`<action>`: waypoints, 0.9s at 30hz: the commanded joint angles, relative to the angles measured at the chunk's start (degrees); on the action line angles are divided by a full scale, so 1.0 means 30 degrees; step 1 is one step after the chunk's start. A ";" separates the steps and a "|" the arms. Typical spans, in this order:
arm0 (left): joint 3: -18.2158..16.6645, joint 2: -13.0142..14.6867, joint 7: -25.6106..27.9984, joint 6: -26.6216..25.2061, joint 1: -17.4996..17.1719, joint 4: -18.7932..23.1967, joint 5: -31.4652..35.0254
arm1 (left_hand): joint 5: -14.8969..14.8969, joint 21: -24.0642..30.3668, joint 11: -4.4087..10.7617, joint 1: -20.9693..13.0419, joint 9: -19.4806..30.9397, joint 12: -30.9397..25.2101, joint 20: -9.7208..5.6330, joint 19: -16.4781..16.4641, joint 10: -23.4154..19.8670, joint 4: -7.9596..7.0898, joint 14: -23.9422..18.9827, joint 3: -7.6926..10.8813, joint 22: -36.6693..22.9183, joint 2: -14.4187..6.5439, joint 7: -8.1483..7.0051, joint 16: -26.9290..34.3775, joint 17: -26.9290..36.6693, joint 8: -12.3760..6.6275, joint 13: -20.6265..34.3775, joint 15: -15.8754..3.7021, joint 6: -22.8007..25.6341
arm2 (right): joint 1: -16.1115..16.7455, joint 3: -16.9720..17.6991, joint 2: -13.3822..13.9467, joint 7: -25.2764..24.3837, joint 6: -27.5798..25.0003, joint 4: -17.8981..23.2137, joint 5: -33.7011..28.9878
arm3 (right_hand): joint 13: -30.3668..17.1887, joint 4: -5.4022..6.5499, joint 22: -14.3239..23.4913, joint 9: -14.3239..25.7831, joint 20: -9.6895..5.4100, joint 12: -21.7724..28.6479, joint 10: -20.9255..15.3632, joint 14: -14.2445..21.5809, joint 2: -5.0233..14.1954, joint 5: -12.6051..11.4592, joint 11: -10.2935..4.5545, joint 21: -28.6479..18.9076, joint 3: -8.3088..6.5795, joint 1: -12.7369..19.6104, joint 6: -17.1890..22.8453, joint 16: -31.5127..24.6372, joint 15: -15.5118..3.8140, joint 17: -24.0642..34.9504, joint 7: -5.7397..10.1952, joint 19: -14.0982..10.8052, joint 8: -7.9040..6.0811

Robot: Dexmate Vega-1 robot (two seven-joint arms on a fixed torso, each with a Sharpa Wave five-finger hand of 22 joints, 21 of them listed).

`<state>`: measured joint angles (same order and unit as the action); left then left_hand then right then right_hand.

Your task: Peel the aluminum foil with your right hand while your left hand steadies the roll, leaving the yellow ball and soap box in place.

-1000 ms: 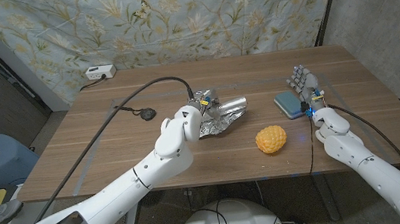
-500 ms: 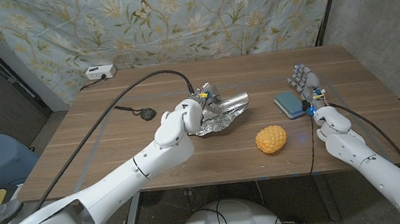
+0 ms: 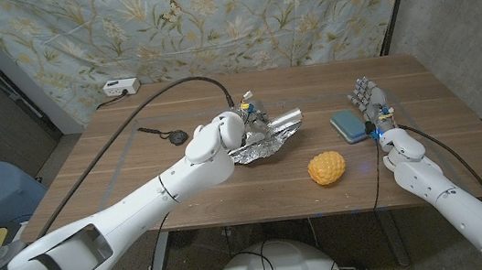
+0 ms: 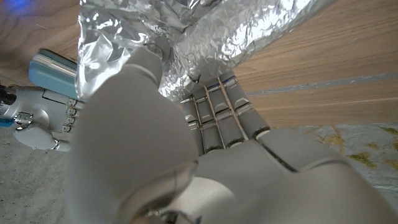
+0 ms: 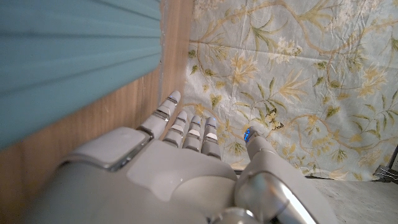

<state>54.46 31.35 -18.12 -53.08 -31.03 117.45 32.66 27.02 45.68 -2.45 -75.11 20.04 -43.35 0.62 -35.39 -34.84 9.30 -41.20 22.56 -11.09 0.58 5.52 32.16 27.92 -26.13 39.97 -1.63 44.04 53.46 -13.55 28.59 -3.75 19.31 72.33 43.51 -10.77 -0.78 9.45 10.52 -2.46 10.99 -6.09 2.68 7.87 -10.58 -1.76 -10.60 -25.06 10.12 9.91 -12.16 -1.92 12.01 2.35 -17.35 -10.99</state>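
At desk centre, left hand [image 3: 242,127] holds the aluminum foil roll [image 3: 269,135], fingers [image 4: 214,118] against crinkled foil; likely steadying it for the peel. Right hand [image 3: 369,101] stands near the right edge, fingers apart, holding nothing, just beside the soap box [image 3: 348,125]. Yellow ball [image 3: 327,167] sits toward the front edge, apart from the foil. Wooden desk [image 3: 172,217]; floral cloth [image 3: 236,20] behind.

Soft, even light fell on the desk [image 3: 181,175], with faint shadows. The crumpled aluminum foil [image 4: 249,31] glinted brightly. Both wrist views blurred their own hands close to the lens.
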 commanded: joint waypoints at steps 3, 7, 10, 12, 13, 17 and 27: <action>0.0491 0.0417 0.0288 -0.0783 0.1726 -0.0462 -0.3537 | 0.0521 0.0233 0.1884 -0.0111 0.0159 0.0011 0.0147 0.0015 -0.2732 0.0018 -0.2250 0.0021 -0.0053 -0.1499 -0.0845 0.0139 0.0103 -0.1416 0.0087 -0.2030 0.3020 | 0.0073 0.0029 0.0073 -0.0223 -0.0259 0.0185 0.0013 | -0.0042 0.0133 0.0070 0.0087 -0.0981 0.0023 0.0060 0.0020 0.0377 -0.0054 -0.0074 -0.0104 0.0000 -0.0011 -0.0021 -0.0018 -0.0713 0.0033 -0.0054 0.0011 -0.0035; 0.0513 0.0485 0.0520 -0.0919 0.2105 -0.0566 -0.4463 | 0.0559 0.0335 0.1905 -0.0181 0.0170 0.0036 0.0150 -0.0046 -0.2943 0.0059 -0.2405 0.0017 -0.0040 -0.1506 -0.0819 0.0207 0.0150 -0.1462 0.0097 -0.2082 0.3120 | 0.0030 -0.0006 0.0052 -0.0265 -0.0350 0.0149 0.0005 | -0.0042 0.0136 0.0070 0.0087 -0.0982 0.0026 0.0053 0.0017 0.0378 -0.0052 -0.0085 -0.0105 0.0004 -0.0014 -0.0028 -0.0020 -0.0707 0.0036 -0.0055 0.0009 -0.0033; 0.0574 0.0580 0.0533 -0.0976 0.2494 -0.0666 -0.5164 | 0.0583 0.0395 0.1909 -0.0210 0.0171 0.0055 0.0142 -0.0084 -0.2979 0.0078 -0.2418 0.0016 -0.0033 -0.1490 -0.0806 0.0194 0.0154 -0.1482 0.0143 -0.2077 0.3177 | -0.0031 -0.0040 0.0013 -0.0249 -0.0406 0.0055 0.0019 | -0.0042 0.0132 0.0070 0.0087 -0.0985 0.0029 0.0048 0.0015 0.0377 -0.0052 -0.0100 -0.0105 0.0005 -0.0010 -0.0034 -0.0021 -0.0711 0.0035 -0.0046 0.0010 -0.0030; 0.0580 0.0597 0.0344 -0.1111 0.2847 -0.0796 -0.5766 | 0.0609 0.0450 0.1855 -0.0218 0.0168 0.0093 0.0173 -0.0105 -0.3077 0.0079 -0.2450 0.0013 -0.0026 -0.1480 -0.0787 0.0187 0.0158 -0.1494 0.0126 -0.2047 0.3219 | -0.0095 -0.0068 -0.0010 -0.0217 -0.0447 -0.0025 0.0025 | -0.0042 0.0133 0.0070 0.0087 -0.0982 0.0031 0.0043 0.0014 0.0377 -0.0051 -0.0088 -0.0106 0.0006 -0.0011 -0.0025 -0.0022 -0.0706 0.0036 -0.0048 0.0005 -0.0034; 0.0502 0.0575 0.0353 -0.1173 0.2943 -0.0860 -0.6094 | 0.0618 0.0459 0.1854 -0.0220 0.0185 0.0087 0.0172 -0.0094 -0.3109 0.0078 -0.2463 0.0020 -0.0025 -0.1484 -0.0821 0.0181 0.0154 -0.1499 0.0147 -0.2033 0.3207 | -0.0129 -0.0082 -0.0028 -0.0218 -0.0449 -0.0066 0.0014 | -0.0042 0.0134 0.0070 0.0087 -0.0976 0.0030 0.0046 0.0007 0.0378 -0.0051 -0.0102 -0.0106 0.0006 -0.0011 -0.0017 -0.0019 -0.0704 0.0036 -0.0044 0.0007 -0.0037; 0.0683 0.0620 0.0257 -0.1350 0.3623 -0.1158 -0.7054 | 0.0653 0.0509 0.1908 -0.0236 0.0242 0.0114 0.0182 -0.0069 -0.3113 0.0080 -0.2525 0.0026 -0.0018 -0.1481 -0.0754 0.0178 0.0158 -0.1517 0.0231 -0.1991 0.3177 | -0.0247 -0.0126 -0.0084 -0.0161 -0.0463 -0.0194 0.0014 | -0.0042 0.0128 0.0070 0.0087 -0.0979 0.0026 0.0057 0.0011 0.0378 -0.0051 -0.0101 -0.0107 0.0006 -0.0005 -0.0031 -0.0022 -0.0701 0.0035 -0.0047 0.0003 -0.0032; 0.0189 0.0540 0.1028 -0.1200 0.4070 -0.1820 -0.9726 | 0.0737 0.0693 0.1811 -0.0268 0.0272 0.0201 0.0213 -0.0156 -0.3255 0.0084 -0.2664 0.0036 -0.0008 -0.1445 -0.0770 0.0174 0.0175 -0.1546 0.0344 -0.1980 0.3245 | -0.0227 -0.0108 -0.0078 -0.0150 -0.0602 -0.0180 0.0121 | -0.0042 0.0127 0.0069 0.0087 -0.0964 0.0020 0.0077 0.0009 0.0385 -0.0051 -0.0104 -0.0106 0.0003 0.0001 -0.0041 -0.0024 -0.0710 0.0035 -0.0041 0.0003 -0.0029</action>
<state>55.98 32.93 -16.68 -56.65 -21.22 113.94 11.91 27.02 47.48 -3.05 -75.11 20.04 -42.68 1.03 -35.41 -35.46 9.40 -42.00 22.31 -10.89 0.58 5.75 32.46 28.39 -26.13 40.77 -1.22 44.26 52.94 -13.78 28.44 -4.35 17.96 72.01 43.59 -10.77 -0.78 9.45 10.52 -2.46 10.99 -5.79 2.68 7.87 -10.58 -2.07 -10.60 -25.06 10.12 9.91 -12.16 -1.92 12.01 2.35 -17.35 -10.99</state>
